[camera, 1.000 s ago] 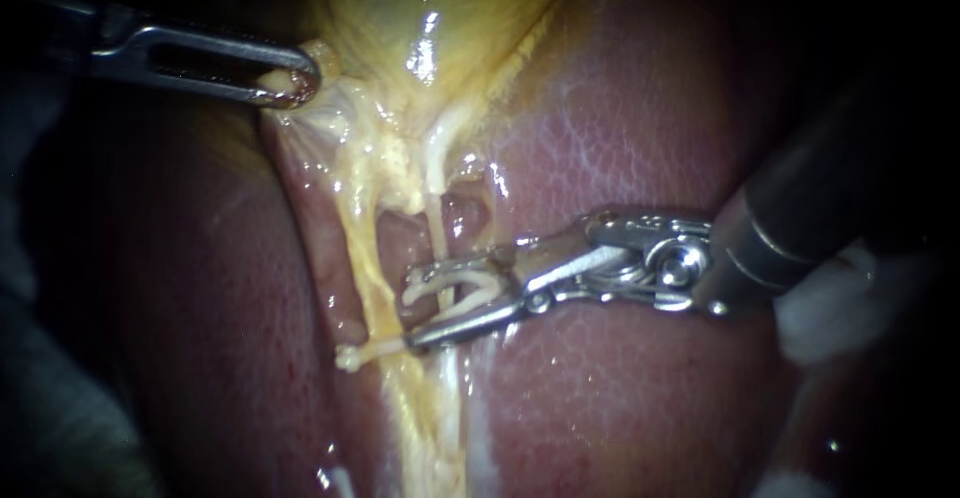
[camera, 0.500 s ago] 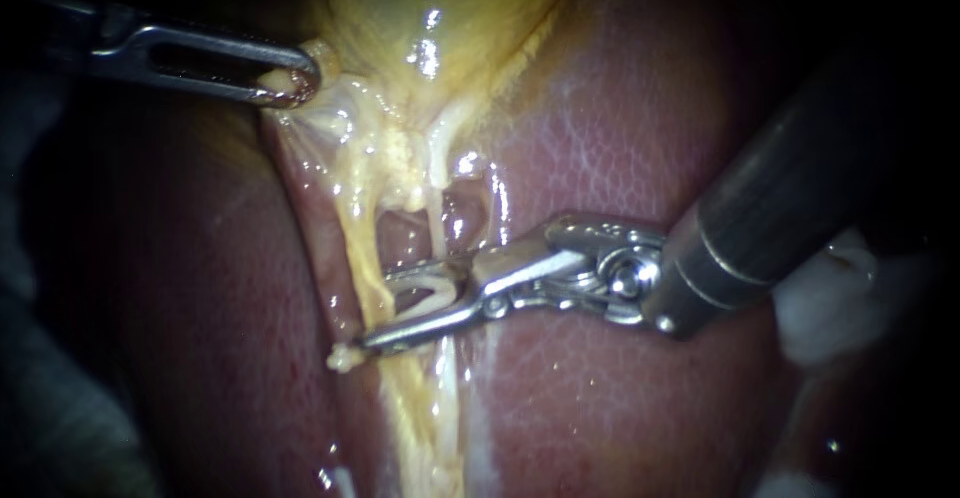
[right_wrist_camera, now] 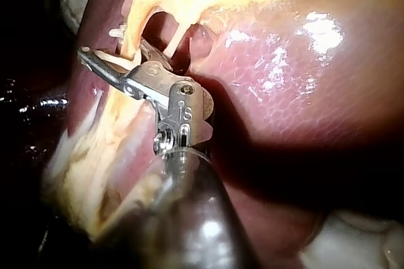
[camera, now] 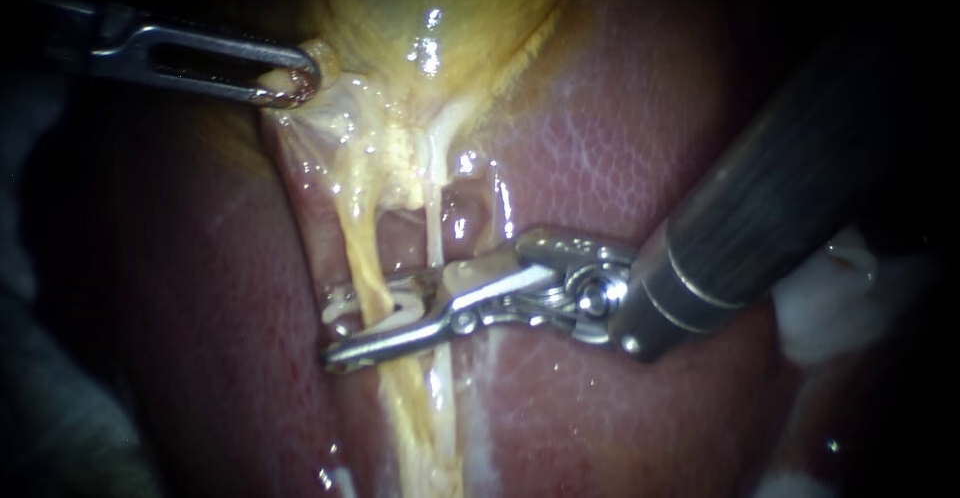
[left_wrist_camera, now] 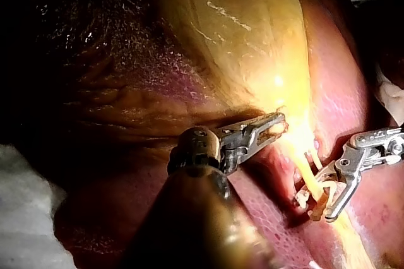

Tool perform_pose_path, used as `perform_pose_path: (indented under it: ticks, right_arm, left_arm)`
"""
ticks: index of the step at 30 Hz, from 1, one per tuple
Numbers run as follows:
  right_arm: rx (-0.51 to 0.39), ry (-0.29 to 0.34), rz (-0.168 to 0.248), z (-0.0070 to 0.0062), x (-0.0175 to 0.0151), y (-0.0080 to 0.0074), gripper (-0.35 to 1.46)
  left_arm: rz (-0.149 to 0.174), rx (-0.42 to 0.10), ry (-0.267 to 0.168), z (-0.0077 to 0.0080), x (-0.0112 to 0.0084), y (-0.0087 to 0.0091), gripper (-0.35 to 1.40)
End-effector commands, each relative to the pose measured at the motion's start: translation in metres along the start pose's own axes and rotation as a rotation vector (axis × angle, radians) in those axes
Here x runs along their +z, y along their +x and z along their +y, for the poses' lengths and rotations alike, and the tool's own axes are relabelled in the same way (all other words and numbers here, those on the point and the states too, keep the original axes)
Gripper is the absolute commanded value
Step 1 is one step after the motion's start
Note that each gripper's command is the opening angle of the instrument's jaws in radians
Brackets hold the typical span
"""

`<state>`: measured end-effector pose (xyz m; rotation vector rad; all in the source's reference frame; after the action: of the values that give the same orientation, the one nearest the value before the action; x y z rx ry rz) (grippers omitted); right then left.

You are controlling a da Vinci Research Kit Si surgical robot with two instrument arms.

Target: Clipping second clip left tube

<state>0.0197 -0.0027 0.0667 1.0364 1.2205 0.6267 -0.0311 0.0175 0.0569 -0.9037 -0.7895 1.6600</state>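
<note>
Now clip (camera: 404,306) astride left tube (camera: 361,246), left instrument (camera: 290,84) on gallbladder (camera: 440,3)

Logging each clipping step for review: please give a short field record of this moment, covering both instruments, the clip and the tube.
left instrument: clamped on tissue at the gallbladder's edge
right instrument: carries an open clip
left tube: runs between the clip's arms
clip state: not yet closed
liver: bare, beneath the right instrument

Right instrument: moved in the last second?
Yes. The right instrument, holding a clip, advanced leftward over the liver; its jaws now straddle the left tube.
</note>
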Motion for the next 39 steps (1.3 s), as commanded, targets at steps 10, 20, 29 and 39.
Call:
perform_pose_path:
  ticks: [10,20,29,39]
  right_arm:
    - [0.009,0.052,0.003,-0.0037,0.0008,0.0013,0.49]
    - [0.018,0.085,-0.014,-0.0056,0.0011,0.0022,0.36]
    - [0.035,0.089,-0.013,-0.0061,0.0005,0.003,0.1]
    - [0.086,0.098,-0.022,-0.0063,0.0001,0.0026,-0.35]
  left_arm:
    - [0.0,0.0,0.0,0.0,0.0,0.0,-0.35]
    - [0.0,0.0,0.0,0.0,-0.0001,0.0,-0.35]
    - [0.0,0.0,0.0,0.0,-0.0001,0.0,-0.35]
    - [0.0,0.0,0.0,0.0,0.0,0.0,-0.35]
